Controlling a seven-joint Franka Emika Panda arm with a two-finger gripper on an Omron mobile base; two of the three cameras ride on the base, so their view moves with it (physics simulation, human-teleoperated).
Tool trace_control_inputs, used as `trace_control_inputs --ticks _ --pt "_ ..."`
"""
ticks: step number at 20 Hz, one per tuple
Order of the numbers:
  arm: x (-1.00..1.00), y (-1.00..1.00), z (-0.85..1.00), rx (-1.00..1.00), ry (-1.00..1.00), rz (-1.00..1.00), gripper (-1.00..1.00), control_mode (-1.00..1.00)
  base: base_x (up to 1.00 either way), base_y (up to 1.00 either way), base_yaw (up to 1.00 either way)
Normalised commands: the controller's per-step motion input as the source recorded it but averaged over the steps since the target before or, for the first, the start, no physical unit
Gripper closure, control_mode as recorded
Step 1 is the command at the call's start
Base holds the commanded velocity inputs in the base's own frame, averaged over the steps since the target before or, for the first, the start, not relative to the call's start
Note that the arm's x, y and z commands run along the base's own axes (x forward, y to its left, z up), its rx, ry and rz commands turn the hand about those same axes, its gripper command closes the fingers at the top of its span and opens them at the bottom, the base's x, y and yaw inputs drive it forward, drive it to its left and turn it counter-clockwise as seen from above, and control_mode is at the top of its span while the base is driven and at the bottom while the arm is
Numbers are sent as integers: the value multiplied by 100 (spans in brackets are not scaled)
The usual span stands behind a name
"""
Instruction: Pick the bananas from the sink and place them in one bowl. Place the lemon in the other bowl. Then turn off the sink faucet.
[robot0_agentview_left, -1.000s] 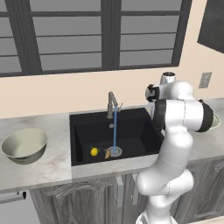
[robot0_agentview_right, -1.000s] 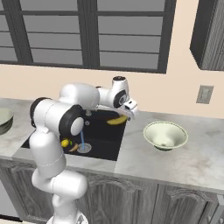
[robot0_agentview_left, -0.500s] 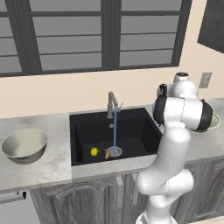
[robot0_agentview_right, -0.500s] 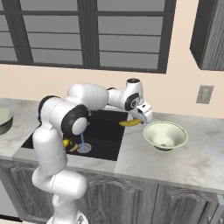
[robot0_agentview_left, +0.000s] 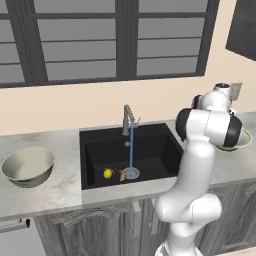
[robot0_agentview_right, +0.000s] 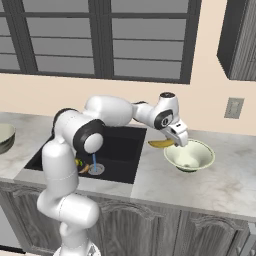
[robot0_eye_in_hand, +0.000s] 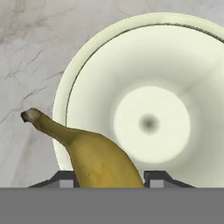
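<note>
My gripper (robot0_agentview_right: 178, 139) is shut on one banana (robot0_agentview_right: 161, 143), holding it just left of the pale green-tinged bowl (robot0_agentview_right: 192, 156), at rim height. In the hand view this banana (robot0_eye_in_hand: 98, 159) sits between my fingertips (robot0_eye_in_hand: 66, 180), with its stem over the rim of the bare bowl (robot0_eye_in_hand: 175, 65). In the black sink (robot0_agentview_left: 150, 145) lie the lemon (robot0_agentview_left: 107, 173) and a second banana (robot0_agentview_left: 122, 175) beside the drain (robot0_agentview_left: 132, 173). The faucet (robot0_agentview_left: 127, 116) is running a blue stream. At the far left of the counter stands the grey-beige bowl (robot0_agentview_left: 27, 165).
The marble counter (robot0_agentview_right: 210, 185) runs on both sides of the sink, with a wall and windows behind it. A wall socket (robot0_agentview_right: 233, 107) is behind the pale bowl. My arm (robot0_agentview_left: 207, 130) stretches across the sink's right side.
My arm has swung right with the banana, from over the sink's right part to the pale bowl's left rim. The lemon and the other banana have not moved.
</note>
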Motion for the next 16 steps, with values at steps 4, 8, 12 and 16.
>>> trace_control_inputs --ticks 4,8,12,16 --pt "-2 -48 0 0 0 -11 100 -100 0 0 0" --pt "0 -36 0 0 0 -8 100 -100 0 0 0" --pt "0 -33 -1 0 0 -8 100 -100 0 0 0" --pt "0 -32 -13 0 -4 -7 100 -100 0 0 0"
